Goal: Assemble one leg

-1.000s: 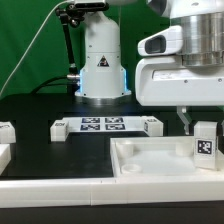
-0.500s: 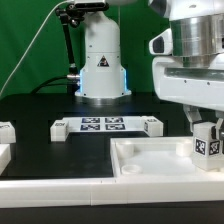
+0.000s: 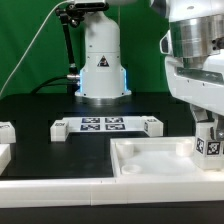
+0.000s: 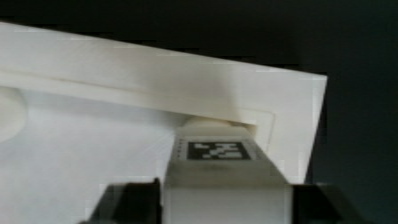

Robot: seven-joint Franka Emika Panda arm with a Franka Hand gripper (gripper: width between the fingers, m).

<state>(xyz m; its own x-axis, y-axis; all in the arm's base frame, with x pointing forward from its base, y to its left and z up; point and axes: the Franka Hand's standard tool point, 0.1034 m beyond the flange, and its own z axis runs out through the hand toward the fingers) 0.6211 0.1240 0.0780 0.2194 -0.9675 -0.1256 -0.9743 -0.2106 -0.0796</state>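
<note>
The leg [image 3: 209,143] is a small white post with a black-and-white tag on its face. My gripper [image 3: 207,128] is shut on it and holds it upright over the near right corner of the large white square tray-like piece [image 3: 150,165]. In the wrist view the leg [image 4: 221,160] runs from between my dark fingers [image 4: 135,203] down to a corner socket [image 4: 228,122] of the tray piece [image 4: 107,110]. Its lower end sits at or in that socket; contact cannot be told.
The marker board [image 3: 105,126] lies on the black table at mid-left, in front of the arm's white base [image 3: 101,60]. White parts [image 3: 6,132] lie at the exterior view's left edge. A white rail [image 3: 60,188] runs along the front.
My gripper has stayed with the leg at the tray piece's near right corner. The wrist has tilted.
</note>
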